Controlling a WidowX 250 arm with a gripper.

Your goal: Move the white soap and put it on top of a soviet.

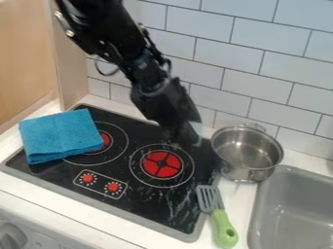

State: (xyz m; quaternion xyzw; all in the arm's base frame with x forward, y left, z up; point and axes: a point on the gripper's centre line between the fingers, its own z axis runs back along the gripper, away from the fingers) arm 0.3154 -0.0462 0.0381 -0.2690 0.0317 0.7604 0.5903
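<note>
The black gripper hangs low over the back right part of the stove, behind the right-hand red burner and left of the metal pot. A small pale patch shows at its right edge; whether this is the white soap I cannot tell. At the stove's left side lies a folded blue cloth, flat and partly over the left burner, well apart from the gripper.
A metal pot stands on the counter right of the stove. In front of it, a green-handled spatula rests across the stove's right edge. The grey sink is at the right, and a tiled wall rises behind.
</note>
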